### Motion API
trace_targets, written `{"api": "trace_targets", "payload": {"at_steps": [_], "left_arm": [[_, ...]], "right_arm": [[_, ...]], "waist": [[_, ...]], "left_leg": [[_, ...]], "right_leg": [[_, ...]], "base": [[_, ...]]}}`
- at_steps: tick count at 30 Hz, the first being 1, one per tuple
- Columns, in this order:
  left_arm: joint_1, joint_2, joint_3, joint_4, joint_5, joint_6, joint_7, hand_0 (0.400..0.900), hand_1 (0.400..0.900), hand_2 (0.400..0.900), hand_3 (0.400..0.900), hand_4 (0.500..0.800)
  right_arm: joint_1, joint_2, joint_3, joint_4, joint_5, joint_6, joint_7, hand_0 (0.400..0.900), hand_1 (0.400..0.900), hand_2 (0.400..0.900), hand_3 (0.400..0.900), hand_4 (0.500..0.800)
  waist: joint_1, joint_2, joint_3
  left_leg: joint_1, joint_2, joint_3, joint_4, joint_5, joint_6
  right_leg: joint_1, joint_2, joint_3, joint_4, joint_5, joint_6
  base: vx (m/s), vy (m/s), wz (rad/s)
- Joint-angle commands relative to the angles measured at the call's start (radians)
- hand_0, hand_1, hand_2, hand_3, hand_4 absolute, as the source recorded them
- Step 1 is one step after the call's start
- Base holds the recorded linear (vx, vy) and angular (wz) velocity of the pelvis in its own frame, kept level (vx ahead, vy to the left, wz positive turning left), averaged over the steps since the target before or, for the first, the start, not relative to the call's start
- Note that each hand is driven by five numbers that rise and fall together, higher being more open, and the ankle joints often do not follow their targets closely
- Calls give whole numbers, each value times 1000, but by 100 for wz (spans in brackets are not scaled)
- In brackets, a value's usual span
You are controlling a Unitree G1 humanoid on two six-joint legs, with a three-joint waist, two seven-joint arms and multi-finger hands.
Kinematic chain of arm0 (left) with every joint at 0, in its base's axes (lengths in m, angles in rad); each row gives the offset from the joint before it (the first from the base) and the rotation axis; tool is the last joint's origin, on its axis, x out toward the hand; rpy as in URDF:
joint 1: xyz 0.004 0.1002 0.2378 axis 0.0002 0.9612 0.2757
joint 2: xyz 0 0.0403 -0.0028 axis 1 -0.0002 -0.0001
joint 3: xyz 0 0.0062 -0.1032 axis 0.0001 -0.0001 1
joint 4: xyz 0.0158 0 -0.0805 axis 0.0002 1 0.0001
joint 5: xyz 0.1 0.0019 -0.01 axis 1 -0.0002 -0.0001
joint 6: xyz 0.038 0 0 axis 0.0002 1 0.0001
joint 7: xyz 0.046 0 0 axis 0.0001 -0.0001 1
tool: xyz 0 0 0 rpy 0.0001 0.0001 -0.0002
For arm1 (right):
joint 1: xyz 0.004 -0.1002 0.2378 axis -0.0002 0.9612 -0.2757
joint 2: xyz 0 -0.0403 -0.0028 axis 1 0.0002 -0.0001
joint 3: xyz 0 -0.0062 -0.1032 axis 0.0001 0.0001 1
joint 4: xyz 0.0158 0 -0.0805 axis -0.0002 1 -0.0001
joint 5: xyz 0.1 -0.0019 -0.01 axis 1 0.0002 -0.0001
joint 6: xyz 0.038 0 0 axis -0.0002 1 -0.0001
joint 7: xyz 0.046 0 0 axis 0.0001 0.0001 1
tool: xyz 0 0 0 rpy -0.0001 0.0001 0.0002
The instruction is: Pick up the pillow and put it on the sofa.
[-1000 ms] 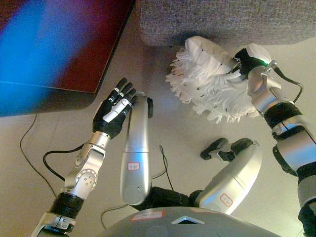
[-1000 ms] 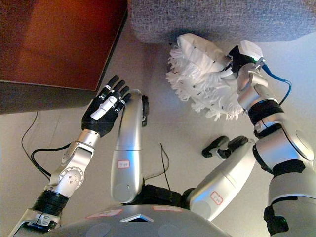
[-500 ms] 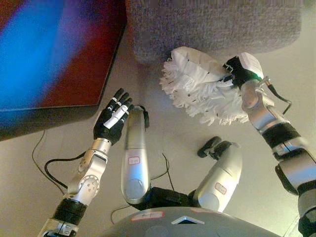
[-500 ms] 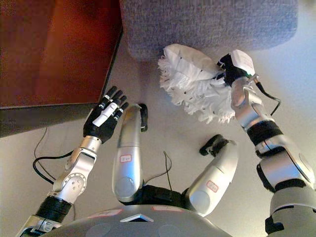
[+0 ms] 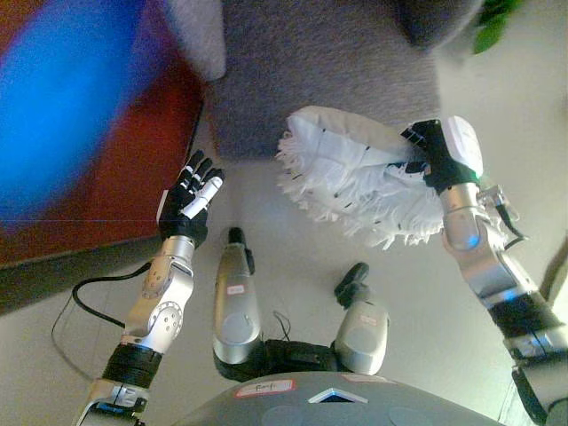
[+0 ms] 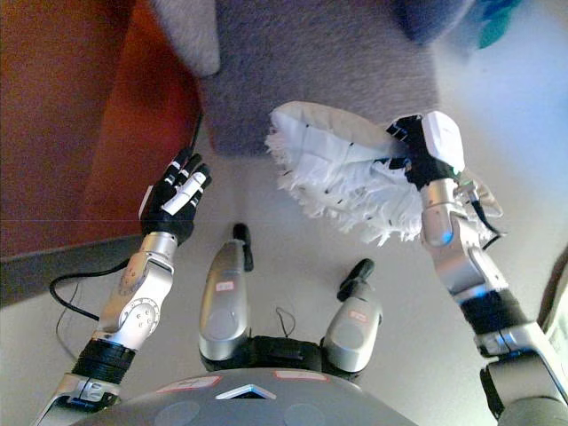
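- right hand (image 5: 437, 158) pinches the right edge of the pillow (image 5: 351, 177), dark fingers curled round the edge, white cover on the back of the hand facing the camera
- right arm comes in from the lower right, forearm reaching up to the pillow's right end
- pillow is white with shaggy fringe hanging off its lower side, smooth pale top face tilted up; held clear of the floor (image 5: 293, 240), nothing under it but the hand's grip
- pillow's upper edge overlaps the front edge of the sofa (image 5: 319, 71) in the views; can't tell if it touches the sofa
- sofa is grey woven fabric, fills the top centre; a lighter grey armrest (image 6: 186, 31) shows at its top left
- left hand (image 5: 188, 200) is raised on the left, fingers straight and spread, white covers on some fingers, holds nothing
- left hand sits well apart from the pillow, near the sofa's lower left corner and just beside the dark red-brown tabletop (image 6: 71, 115)
- tabletop takes the left side, its dark edge running along the lower left
- floor is pale beige, seen below the sofa and around both arms
- something green (image 5: 488, 18) blurred at the top right corner, can't tell what
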Motion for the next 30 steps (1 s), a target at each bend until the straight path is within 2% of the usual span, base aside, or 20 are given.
{"api": "trace_targets", "payload": {"at_steps": [1,6,10,14,18,21,26,30], "left_arm": [[55,-24,32,-21,85,-9,-18,900,900,900,900,800],[91,-42,57,-11,89,19,-43,900,900,900,900,800],[98,-41,73,-16,84,42,-48,900,900,900,900,800],[111,-35,92,0,101,63,-48,900,900,900,900,800],[134,-16,130,-7,118,91,-39,900,900,900,900,800],[166,0,167,-6,126,114,-63,900,900,900,900,800],[220,22,196,-17,118,125,-102,900,900,900,900,800],[231,49,203,-28,112,135,-126,900,900,900,900,800]], "right_arm": [[-25,-30,-217,-211,-37,-214,-156,400,400,400,400,500],[94,-8,-284,-307,8,-293,-93,400,400,400,400,500],[123,-5,-314,-340,45,-322,-45,400,400,400,400,500],[105,-35,-342,-333,113,-314,47,400,400,400,400,500],[67,-79,-359,-294,216,-276,128,400,400,400,400,500],[33,-107,-353,-226,291,-259,180,400,400,400,400,500],[-41,-152,-297,-97,356,-248,226,400,400,400,400,500],[-115,-165,-243,35,380,-245,227,400,400,400,400,500]], "waist": [[-20,-18,-193],[-44,-21,-280],[-45,-30,-320],[-33,-47,-348],[-8,-68,-360],[16,-81,-366],[54,-86,-370],[85,-86,-362]], "left_leg": [[217,-23,18,-264,66,65],[321,-45,72,-378,81,72],[368,-59,95,-443,90,71],[395,-60,105,-472,95,64],[404,-52,93,-479,96,55],[409,-43,85,-488,104,43],[420,-30,72,-505,121,27],[414,-22,54,-508,134,15]], "right_leg": [[3,-38,37,-44,121,70],[61,-13,42,-109,166,88],[81,-4,27,-133,191,92],[99,4,-2,-144,191,92],[118,11,-30,-153,175,92],[137,23,-52,-171,164,89],[165,40,-81,-195,146,81],[180,48,-105,-201,135,77]], "base": [[139,50,-12],[118,31,-9],[76,-28,6],[90,-62,16],[92,-101,16],[84,-109,14],[95,-87,13],[79,-112,17]]}}
